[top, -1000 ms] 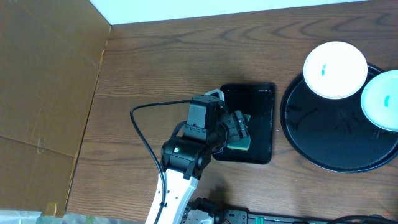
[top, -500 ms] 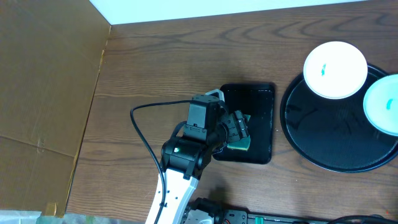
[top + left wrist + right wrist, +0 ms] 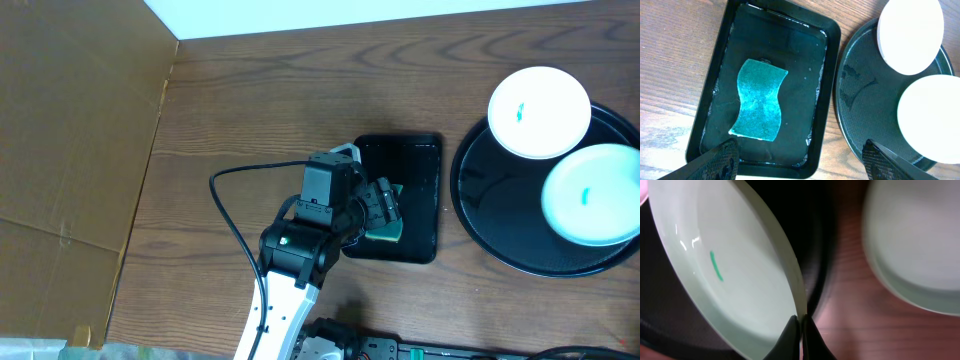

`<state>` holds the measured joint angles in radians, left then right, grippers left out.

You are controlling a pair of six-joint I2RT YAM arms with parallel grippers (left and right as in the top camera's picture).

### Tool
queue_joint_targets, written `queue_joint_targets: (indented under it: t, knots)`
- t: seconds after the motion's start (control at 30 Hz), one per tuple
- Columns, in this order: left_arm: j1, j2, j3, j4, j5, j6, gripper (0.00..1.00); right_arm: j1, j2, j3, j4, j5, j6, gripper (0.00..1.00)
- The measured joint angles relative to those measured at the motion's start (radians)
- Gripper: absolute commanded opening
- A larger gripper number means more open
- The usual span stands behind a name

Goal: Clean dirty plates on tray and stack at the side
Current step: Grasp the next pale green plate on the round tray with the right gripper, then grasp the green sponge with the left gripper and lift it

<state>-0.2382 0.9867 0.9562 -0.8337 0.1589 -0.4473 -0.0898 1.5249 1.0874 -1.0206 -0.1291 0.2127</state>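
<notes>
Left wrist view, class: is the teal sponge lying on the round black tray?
No, the sponge lies flat in the rectangular black tray, which sits beside the round tray.

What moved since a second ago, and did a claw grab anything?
One white plate moved left, toward the middle of the round tray. The right claw is pinched shut on its rim. The other plate, the sponge and the open left claw above it stayed put.
</notes>
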Motion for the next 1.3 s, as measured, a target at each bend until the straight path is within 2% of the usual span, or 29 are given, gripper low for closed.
queue_joint_targets:
  t: [0.17, 0.37, 0.47, 0.63, 0.7, 0.77, 0.87, 0.97, 1.07, 1.3]
  knots:
    - [0.000, 0.000, 0.000, 0.000, 0.000, 0.000, 0.79, 0.120, 0.000, -0.117, 0.126, -0.017, 0.080, 0.01]
    - [0.000, 0.000, 0.000, 0.000, 0.000, 0.000, 0.79, 0.182, 0.001, -0.287, 0.452, -0.023, 0.069, 0.02]
    - [0.000, 0.000, 0.000, 0.000, 0.000, 0.000, 0.79, 0.183, 0.002, -0.299, 0.492, -0.032, 0.027, 0.16]
    - [0.000, 0.000, 0.000, -0.001, 0.001, 0.000, 0.79, 0.183, -0.024, -0.254, 0.428, -0.081, -0.053, 0.24]
    - [0.000, 0.000, 0.000, 0.003, 0.001, 0.000, 0.79, 0.183, -0.055, -0.220, 0.384, -0.090, -0.065, 0.25]
    - [0.000, 0.005, 0.000, 0.006, 0.002, 0.003, 0.73, 0.183, -0.104, -0.182, 0.345, -0.100, -0.074, 0.25]
    - [0.000, 0.046, 0.000, 0.005, 0.003, 0.029, 0.72, 0.183, -0.180, -0.147, 0.309, -0.108, -0.084, 0.25]
    - [0.000, 0.127, -0.005, 0.009, -0.001, 0.039, 0.70, 0.183, -0.233, -0.140, 0.272, -0.111, -0.088, 0.25]
    - [0.000, 0.246, -0.024, 0.035, -0.036, 0.051, 0.63, 0.183, -0.248, -0.140, 0.242, -0.119, -0.087, 0.25]
    - [-0.001, 0.546, -0.034, 0.220, -0.076, 0.143, 0.54, 0.183, -0.248, -0.140, 0.234, -0.132, -0.053, 0.23]
